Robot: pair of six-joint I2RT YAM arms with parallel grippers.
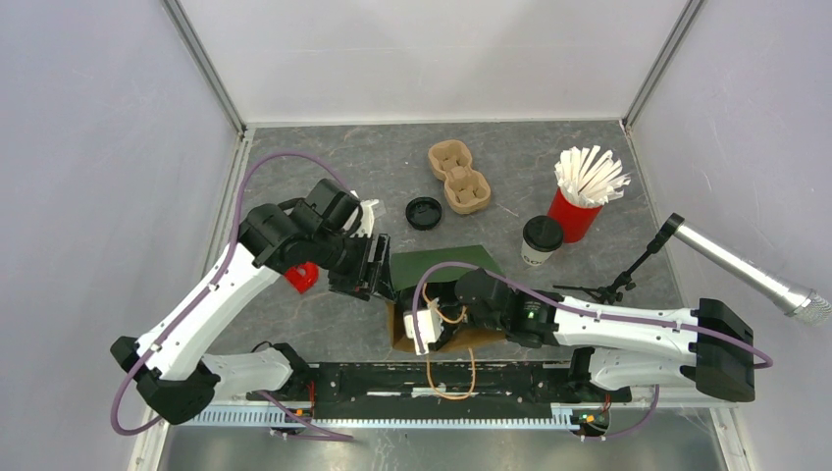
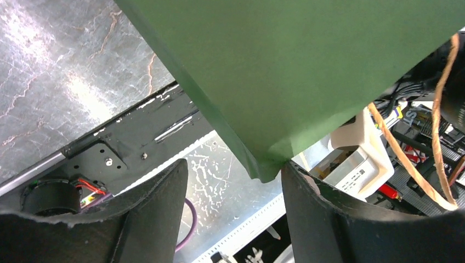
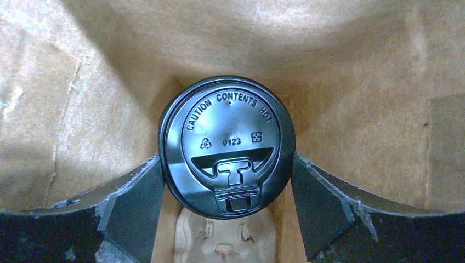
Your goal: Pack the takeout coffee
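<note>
The bag [image 1: 446, 265], green outside and brown inside, lies on the table [image 1: 549, 157] with its mouth toward the arm bases, and the right arm reaches into that mouth. Inside the bag, the right wrist view looks straight down on the coffee [image 3: 227, 137]. Its black lid fills the middle of the brown walls, and a pale pulp tray [image 3: 219, 249] shows on the bag's floor just past its rim. The right gripper [image 3: 227, 161] straddles the coffee with one finger against each side of the lid, grasping it. The cup's side is hidden by the lid. At the bag's left edge is the left gripper [image 2: 234, 164], its fingers spread apart. A green corner of the bag pokes between them and touches only one finger, so nothing is clamped. To the right of the bag, a little beyond it, a second lidded cup [image 1: 541, 238] with dark print stands just beside a red cup [image 1: 574, 214] of white straws. Beyond the bag's far edge lies a loose lid [image 1: 424, 213], and farther out an empty tray [image 1: 458, 177]. Left of the bag, half under the left arm, is a small red thing [image 1: 302, 278] that I cannot identify.
</note>
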